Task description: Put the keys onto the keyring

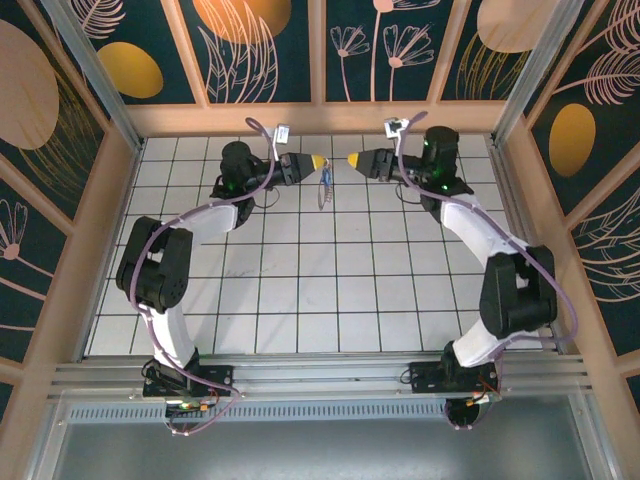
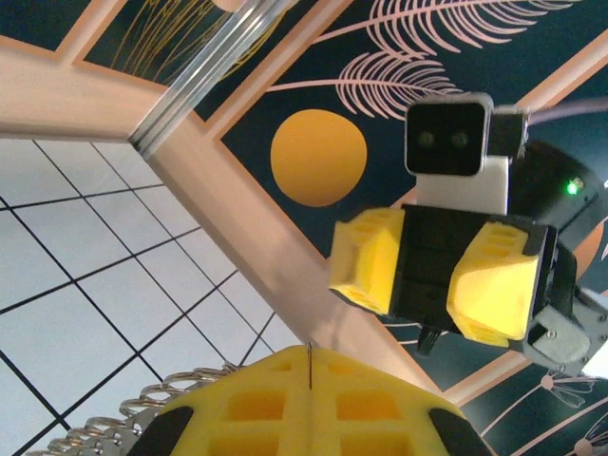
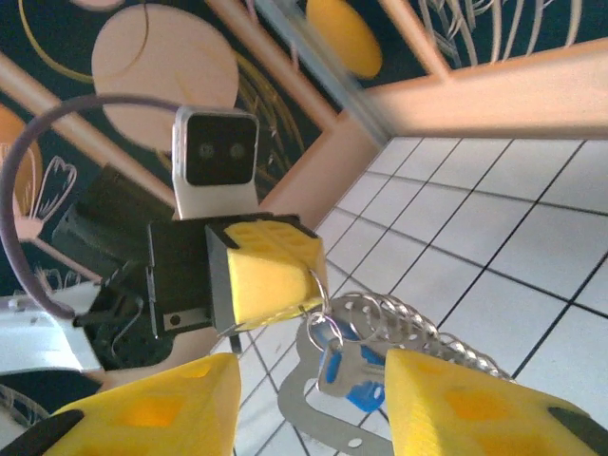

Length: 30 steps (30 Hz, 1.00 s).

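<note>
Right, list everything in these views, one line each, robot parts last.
key: one, silvery with a blue head, hanging among the rings below the left claw
keyring: one, pale loop with silvery rings, hanging from the left claw above the table
table: one, white tiles with dark lines, under both arms
wall panels: several, dark blue with orange and pink plant shapes, wood-framed, around the table
arms: two, white and black, bases at the near edge
left claw: one, yellow-tipped, shut on the keyring
right claw: one, yellow-tipped, open, facing the left claw, holding nothing
</note>
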Motion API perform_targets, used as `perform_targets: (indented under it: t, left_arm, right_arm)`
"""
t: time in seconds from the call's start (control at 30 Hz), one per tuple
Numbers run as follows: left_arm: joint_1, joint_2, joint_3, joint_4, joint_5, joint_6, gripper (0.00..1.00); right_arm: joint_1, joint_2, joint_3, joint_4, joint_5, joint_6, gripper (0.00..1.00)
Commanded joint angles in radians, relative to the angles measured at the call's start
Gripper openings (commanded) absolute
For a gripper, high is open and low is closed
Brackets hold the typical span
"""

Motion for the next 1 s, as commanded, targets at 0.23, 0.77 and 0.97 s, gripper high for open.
perform_targets:
  t: [0.23,0.77,0.97]
  left_arm:
    - [-0.036,-0.124,-0.079,0.156,-0.114,-0.12,0.0]
    - [-0.07,-0.139,-0.094,0.154,-0.127,-0.122,0.0]
    - [-0.073,-0.139,-0.088,0.152,-0.129,-0.121,0.0]
  right_arm:
    - [0.099,-0.193,-0.385,0.33,0.354,0.043,0.51]
    - [0.236,-0.151,-0.331,0.349,0.487,-0.044,0.52]
    - [0.254,-0.12,-0.287,0.335,0.481,-0.058,0.51]
